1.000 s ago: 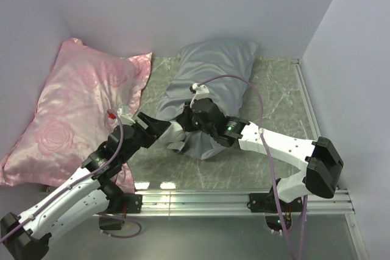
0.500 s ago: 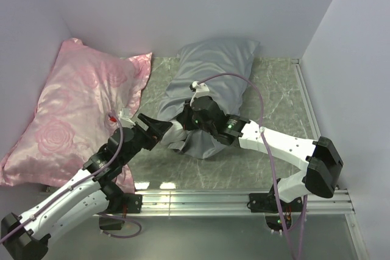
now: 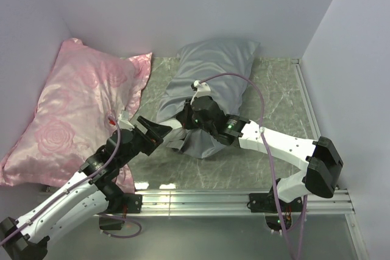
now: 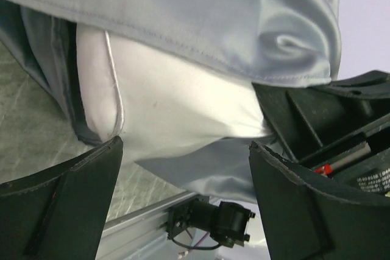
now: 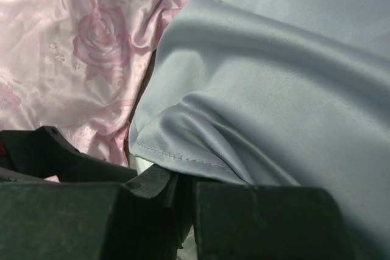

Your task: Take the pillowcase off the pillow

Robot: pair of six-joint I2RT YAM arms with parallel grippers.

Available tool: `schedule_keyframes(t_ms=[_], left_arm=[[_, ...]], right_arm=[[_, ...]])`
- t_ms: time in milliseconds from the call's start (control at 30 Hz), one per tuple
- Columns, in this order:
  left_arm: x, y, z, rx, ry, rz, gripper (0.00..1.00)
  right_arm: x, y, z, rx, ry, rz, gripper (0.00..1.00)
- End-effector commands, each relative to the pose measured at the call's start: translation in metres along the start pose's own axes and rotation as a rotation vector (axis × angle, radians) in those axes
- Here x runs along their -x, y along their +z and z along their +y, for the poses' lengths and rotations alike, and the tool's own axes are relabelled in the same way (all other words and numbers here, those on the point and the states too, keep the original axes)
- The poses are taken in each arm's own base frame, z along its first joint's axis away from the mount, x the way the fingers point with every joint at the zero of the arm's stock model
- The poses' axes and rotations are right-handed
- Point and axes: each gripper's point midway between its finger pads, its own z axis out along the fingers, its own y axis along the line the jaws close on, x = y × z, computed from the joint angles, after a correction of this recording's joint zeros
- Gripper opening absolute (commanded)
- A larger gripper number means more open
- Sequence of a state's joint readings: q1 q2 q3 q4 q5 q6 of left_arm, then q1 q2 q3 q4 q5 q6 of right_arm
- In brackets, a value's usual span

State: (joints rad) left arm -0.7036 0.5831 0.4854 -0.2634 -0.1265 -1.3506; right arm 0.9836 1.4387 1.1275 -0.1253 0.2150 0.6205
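Marble tabletop [image 3: 274,95], right claw [image 5: 184,190] pinching pillowcase [image 5: 268,77] hem, left claw [image 4: 183,150] spread wide before white pillow [image 4: 177,101]

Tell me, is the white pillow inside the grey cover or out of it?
Mostly inside: only a white corner of the pillow shows at the open end of the pillowcase; the rest is covered.

You see the pillow [image 4: 177,108] only as a white corner at the opening; the pillowcase [image 3: 213,77] hides the rest. The tips of the right pincer [image 5: 184,196] are buried under its hem. The left arm [image 3: 91,178] covers the near corner of the pink pillow [image 3: 79,108].
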Motion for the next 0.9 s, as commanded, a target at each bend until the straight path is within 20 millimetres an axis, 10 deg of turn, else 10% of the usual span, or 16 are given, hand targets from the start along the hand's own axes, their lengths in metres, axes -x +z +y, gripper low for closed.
schedule_keyframes(t_ms=[0,600,867], left_arm=[[-0.014,-0.006,0.002,-0.004,-0.049,0.069,0.91],[-0.010,-0.001,-0.008,-0.074,-0.125,0.045,0.99],[-0.012,0.037,-0.026,-0.172,-0.143,0.037,0.99]], right_arm=[[0.063,-0.017,0.039,0.126,0.065,-0.187,0.00],[0.062,-0.024,0.038,0.129,0.061,-0.182,0.00],[0.047,-0.029,0.030,0.116,0.066,-0.163,0.00]])
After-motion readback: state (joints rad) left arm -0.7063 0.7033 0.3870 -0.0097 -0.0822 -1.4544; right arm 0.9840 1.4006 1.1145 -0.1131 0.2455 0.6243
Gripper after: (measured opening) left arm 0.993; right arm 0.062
